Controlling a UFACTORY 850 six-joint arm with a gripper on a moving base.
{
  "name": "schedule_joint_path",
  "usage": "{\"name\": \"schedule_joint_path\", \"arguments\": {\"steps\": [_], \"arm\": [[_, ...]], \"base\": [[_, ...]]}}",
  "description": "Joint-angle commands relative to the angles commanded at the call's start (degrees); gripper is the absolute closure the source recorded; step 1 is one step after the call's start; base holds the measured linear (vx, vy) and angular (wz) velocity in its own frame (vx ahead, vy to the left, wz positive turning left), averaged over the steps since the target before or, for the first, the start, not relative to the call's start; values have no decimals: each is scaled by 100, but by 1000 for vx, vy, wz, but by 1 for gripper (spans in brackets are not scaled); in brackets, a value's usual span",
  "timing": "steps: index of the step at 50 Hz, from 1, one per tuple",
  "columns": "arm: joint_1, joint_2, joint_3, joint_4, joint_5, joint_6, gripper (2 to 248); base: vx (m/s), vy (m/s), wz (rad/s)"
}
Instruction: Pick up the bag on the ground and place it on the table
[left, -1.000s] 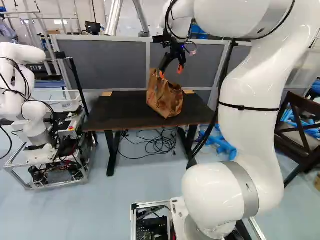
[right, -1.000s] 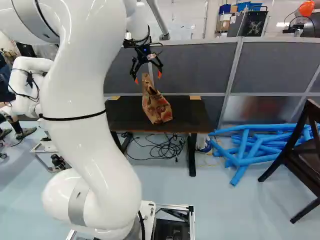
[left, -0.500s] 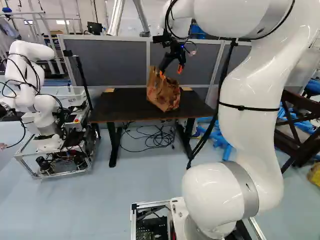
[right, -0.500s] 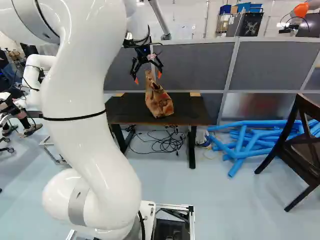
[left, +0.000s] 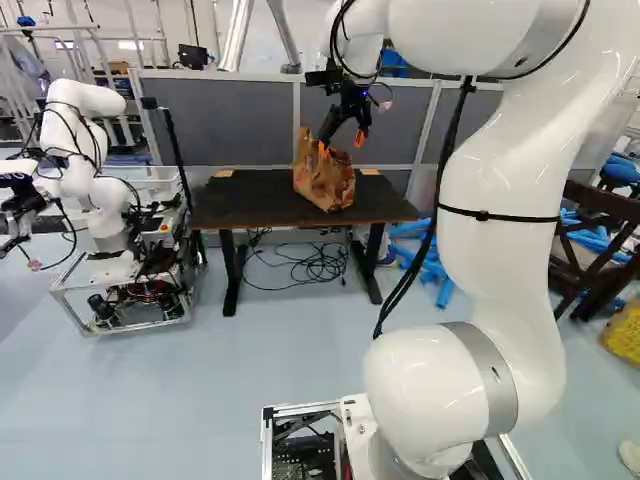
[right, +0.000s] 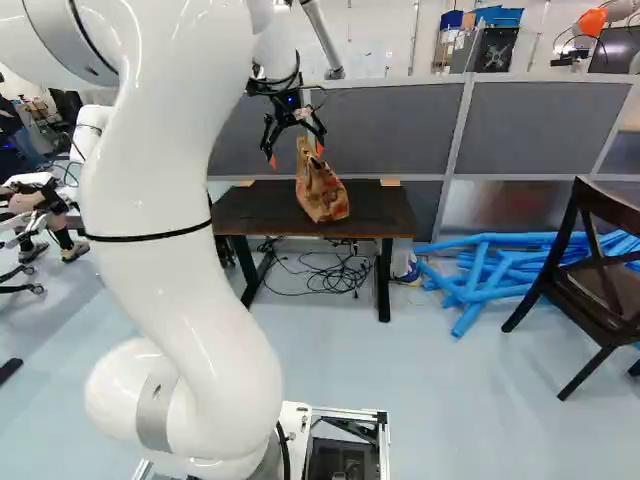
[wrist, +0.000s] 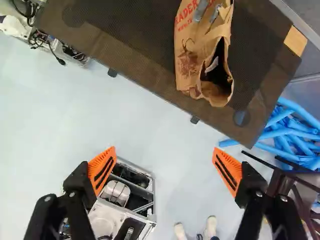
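At the left of the left base view, another robot (left: 95, 195), near the table (left: 240, 205). On the tabletop, toward the front edge, the brown paper bag (left: 325, 182); hard to tell whether fully upright or a little slumped. Looks like the tail end of the task, with placing and letting go both done. Next, calls for a clean retreat: draw back from the table, keep the jaws apart, avoid dipping toward the bag's open mouth. Could snag the paper and tug it off the edge if swung low.

Slightly farther right in the same view, the gripper (wrist: 164, 152), jaws spread wide, with no bag between the orange pads (wrist: 102, 170). In the wrist view, bag ahead of the fingertips and well apart from them.

At the right of the right base view, blue tubes (right: 520, 238), then a dark chair (right: 600, 290); worth avoiding if turning that way.
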Motion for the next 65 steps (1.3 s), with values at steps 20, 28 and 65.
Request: {"name": "schedule_joint_path", "arguments": {"steps": [20,28,65], "arm": [[0,0,0,0,0,0,3],[0,0,0,0,0,0,3],[0,58,144,-4,181,51,3]], "base": [[-6,0,0],[0,0,0],[0,0,0]]}}
